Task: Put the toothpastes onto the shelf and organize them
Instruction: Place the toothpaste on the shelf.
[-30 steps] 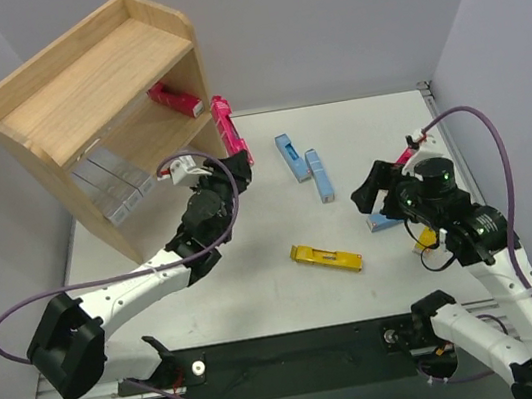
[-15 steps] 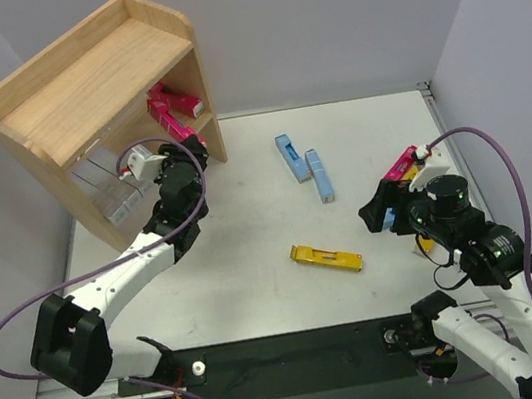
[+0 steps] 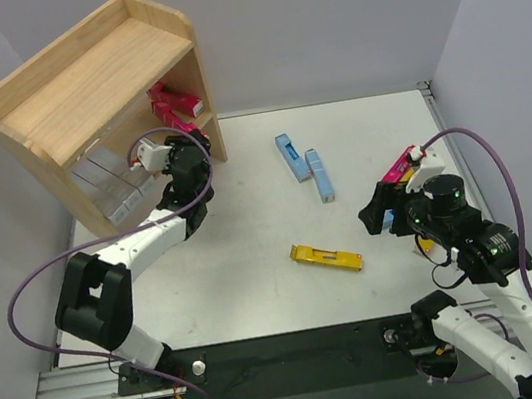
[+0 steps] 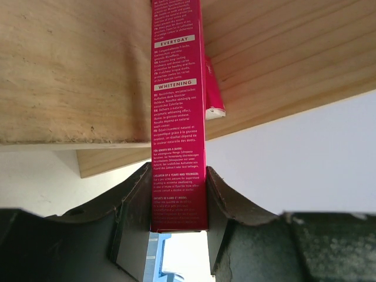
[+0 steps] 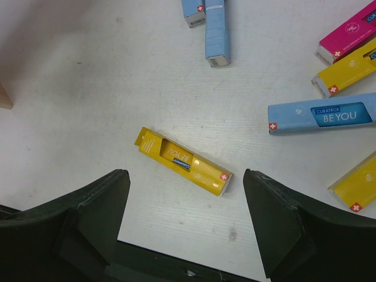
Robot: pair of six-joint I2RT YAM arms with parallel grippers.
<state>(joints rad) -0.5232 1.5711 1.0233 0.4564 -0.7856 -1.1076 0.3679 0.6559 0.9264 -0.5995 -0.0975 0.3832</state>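
We think the pink toothpaste box (image 4: 176, 88) is light and stiff, so our left gripper (image 4: 178, 179) pinches its long sides near one end, and our right gripper (image 5: 185, 185) hangs wide and empty.

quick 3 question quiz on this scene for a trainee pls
1. True or false: the left fingers grip a magenta carton at the shelf.
2. What colour is the lone carton mid-table? A silver, B yellow, C light blue.
3. Fill in: the right fingers stand ____ above the table, holding nothing.
Key: 1 true; 2 B; 3 open.
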